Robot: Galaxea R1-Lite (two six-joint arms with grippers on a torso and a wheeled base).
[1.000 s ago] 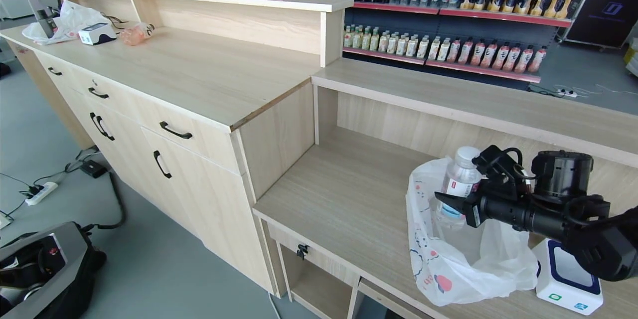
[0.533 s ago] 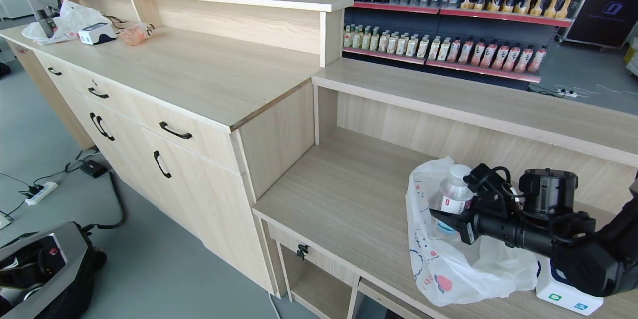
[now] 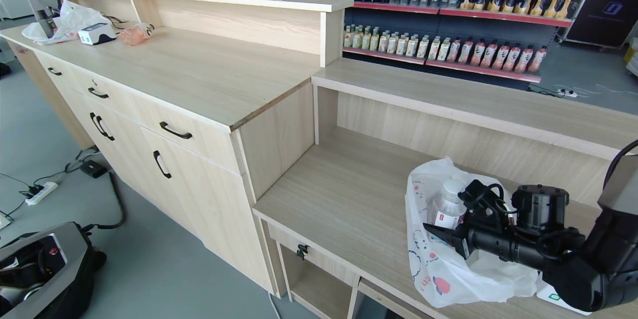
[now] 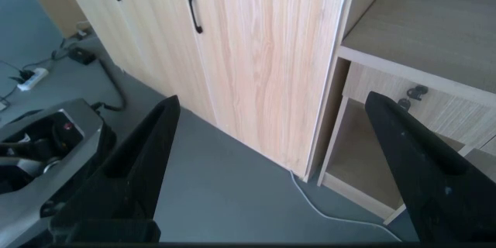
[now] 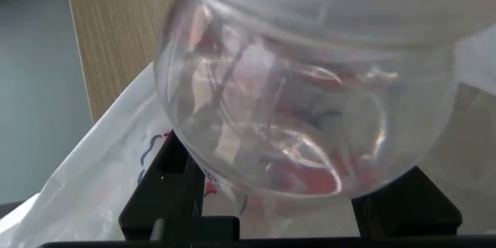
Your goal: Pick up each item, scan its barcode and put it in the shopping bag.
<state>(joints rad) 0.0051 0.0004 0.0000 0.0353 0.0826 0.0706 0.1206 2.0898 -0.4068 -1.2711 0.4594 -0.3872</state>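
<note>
Lowered since a second ago, the right end effector (image 3: 446, 225) is clenched on the water bottle (image 3: 447, 203), which sits partway inside the shopping bag (image 3: 438, 276) on the worktop (image 3: 349, 194). Bagging looks nearly done; next it should let go and withdraw cleanly. The bottle stands cap up, its long axis near vertical.

The right arm (image 3: 518, 249) is built of matt black cylindrical segments and is looped with thin black cables (image 3: 498, 190). The left claw (image 4: 270, 112) is formed of two black tapered fingers (image 4: 136, 170).
</note>
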